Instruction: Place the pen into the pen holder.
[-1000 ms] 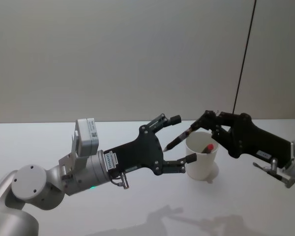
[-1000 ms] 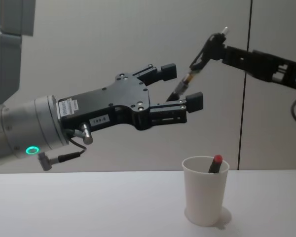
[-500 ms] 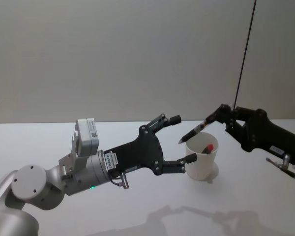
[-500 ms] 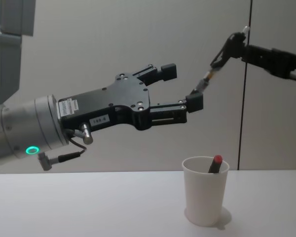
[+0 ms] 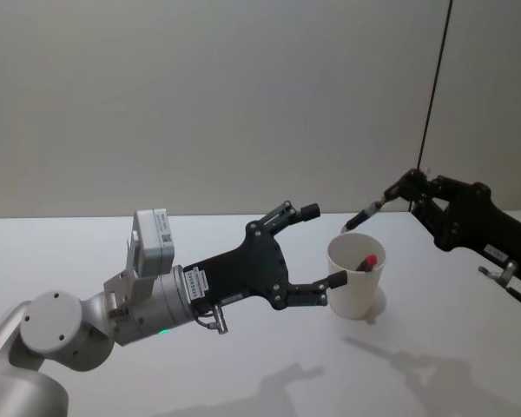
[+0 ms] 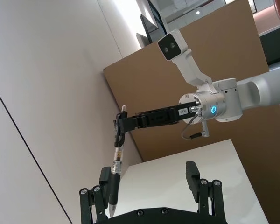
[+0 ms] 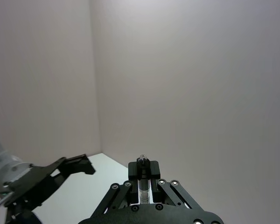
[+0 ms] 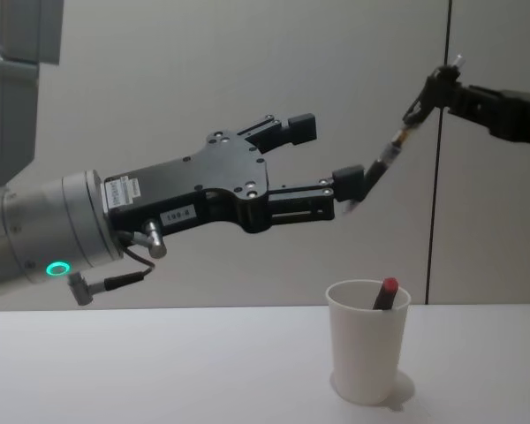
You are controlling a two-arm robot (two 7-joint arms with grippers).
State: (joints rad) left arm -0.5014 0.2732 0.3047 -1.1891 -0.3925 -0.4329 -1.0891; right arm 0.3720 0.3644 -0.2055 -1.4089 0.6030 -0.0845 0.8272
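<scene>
Chest view: a pen (image 8: 390,160), judged light, stiff and slippery, is pinched near its upper end by the right gripper (image 8: 435,84), high above the pen holder (image 8: 367,340). Spread jaws are seen on the left gripper (image 8: 322,155), left of and above that cup on the worktop (image 8: 159,371).

Pen and paper-cup pen holder

A dark pen (image 8: 387,163) hangs tilted, tip down, above the upright white pen holder (image 8: 367,340), which contains a red-capped pen (image 8: 386,292).

Left end effector (image 8: 325,155) is raised with fingers spread, while the right end effector (image 8: 439,82) is raised and clamped.
</scene>
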